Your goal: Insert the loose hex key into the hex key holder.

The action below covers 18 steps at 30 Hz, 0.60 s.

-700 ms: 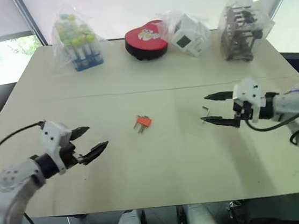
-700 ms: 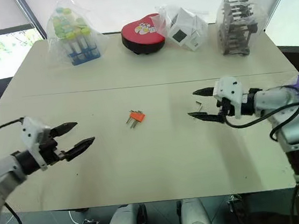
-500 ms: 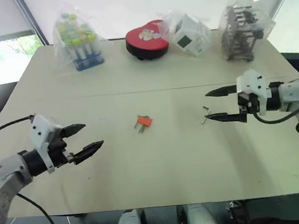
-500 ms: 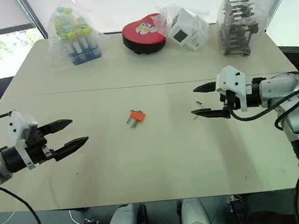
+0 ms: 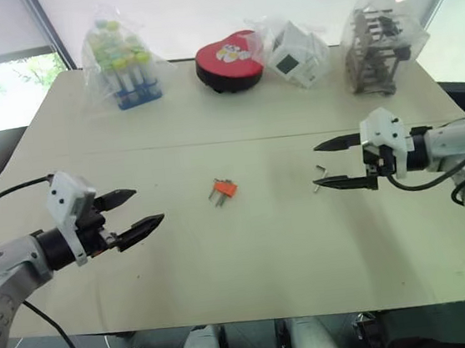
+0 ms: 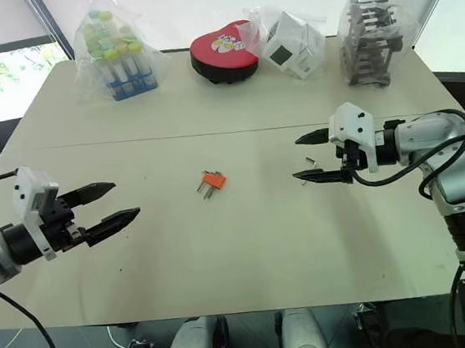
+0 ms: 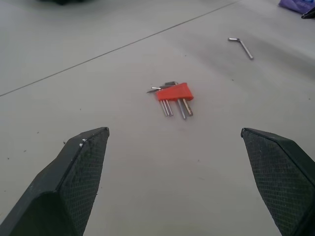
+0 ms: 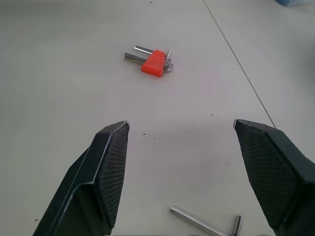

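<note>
The hex key holder (image 5: 224,190), a small orange block with thin grey keys sticking out, lies flat near the middle of the table. The loose hex key (image 5: 319,177), a thin L-shaped grey rod, lies on the table to its right. My right gripper (image 5: 315,166) hovers part open well above the table near that key, with nothing held. My left gripper (image 5: 148,206) is open and empty, well left of the holder and pointing toward it. The left wrist view shows the holder (image 7: 174,92) with the key (image 7: 241,46) beyond it. In the right wrist view the key (image 8: 206,223) lies close in.
Along the table's far edge stand a bag of coloured tubes (image 5: 122,65), a red heart-shaped tin (image 5: 228,59), a bagged white box (image 5: 293,54) and a bagged dark rack (image 5: 378,48). A seam line (image 5: 212,144) crosses the tabletop behind the holder.
The left gripper has barely moved. The right gripper stays in almost the same spot near the loose key. The holder and the key have not moved.
</note>
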{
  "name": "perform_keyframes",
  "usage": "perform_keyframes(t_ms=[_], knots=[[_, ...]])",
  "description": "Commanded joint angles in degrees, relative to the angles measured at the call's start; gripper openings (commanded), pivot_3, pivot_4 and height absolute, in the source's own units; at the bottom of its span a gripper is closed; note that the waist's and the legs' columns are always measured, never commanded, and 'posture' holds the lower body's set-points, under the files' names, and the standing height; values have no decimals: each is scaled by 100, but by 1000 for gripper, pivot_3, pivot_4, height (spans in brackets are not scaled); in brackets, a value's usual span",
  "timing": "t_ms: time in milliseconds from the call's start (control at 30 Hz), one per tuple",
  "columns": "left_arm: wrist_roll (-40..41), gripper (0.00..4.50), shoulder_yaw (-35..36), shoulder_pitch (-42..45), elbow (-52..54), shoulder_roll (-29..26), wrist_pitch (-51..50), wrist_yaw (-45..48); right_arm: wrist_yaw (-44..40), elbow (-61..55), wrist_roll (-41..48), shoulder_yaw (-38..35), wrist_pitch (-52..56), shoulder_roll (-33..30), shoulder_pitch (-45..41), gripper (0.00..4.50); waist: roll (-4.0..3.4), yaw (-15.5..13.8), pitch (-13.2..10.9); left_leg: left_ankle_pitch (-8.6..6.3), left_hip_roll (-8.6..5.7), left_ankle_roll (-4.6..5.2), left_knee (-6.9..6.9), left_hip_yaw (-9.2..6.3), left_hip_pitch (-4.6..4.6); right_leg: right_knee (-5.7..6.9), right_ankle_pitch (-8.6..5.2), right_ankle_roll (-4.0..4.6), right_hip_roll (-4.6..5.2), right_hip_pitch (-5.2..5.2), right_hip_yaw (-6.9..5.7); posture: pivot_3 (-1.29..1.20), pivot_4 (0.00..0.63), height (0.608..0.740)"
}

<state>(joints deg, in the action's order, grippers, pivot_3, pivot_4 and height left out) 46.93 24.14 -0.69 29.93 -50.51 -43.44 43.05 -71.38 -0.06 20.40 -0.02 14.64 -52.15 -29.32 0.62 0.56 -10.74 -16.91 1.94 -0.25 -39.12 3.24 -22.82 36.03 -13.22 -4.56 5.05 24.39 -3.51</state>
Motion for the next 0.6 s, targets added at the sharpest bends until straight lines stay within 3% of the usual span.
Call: perform_keyframes(t_ms=[33,267,600], knots=[[75,4480,233,38,184,-55,20,-34,10,-133,2,-58,-7,25,-108,3535,0,1,0,0,0,0,0,0,0,0,0,0,0,0,0,0,150,740],[64,4480,216,28,236,-19,13,-138,200,-218,55,-17,134,208,-102,3535,1,2,0,0,0,-1,0,0,0,0,0,0,0,0,0,0,150,740],[-5,4480,122,-85,385,121,30,-388,1435,-357,-294,680,224,1873,132,3535,0,10,0,3,0,-6,0,1,0,6,8,-12,-2,3,3,0,150,740]])
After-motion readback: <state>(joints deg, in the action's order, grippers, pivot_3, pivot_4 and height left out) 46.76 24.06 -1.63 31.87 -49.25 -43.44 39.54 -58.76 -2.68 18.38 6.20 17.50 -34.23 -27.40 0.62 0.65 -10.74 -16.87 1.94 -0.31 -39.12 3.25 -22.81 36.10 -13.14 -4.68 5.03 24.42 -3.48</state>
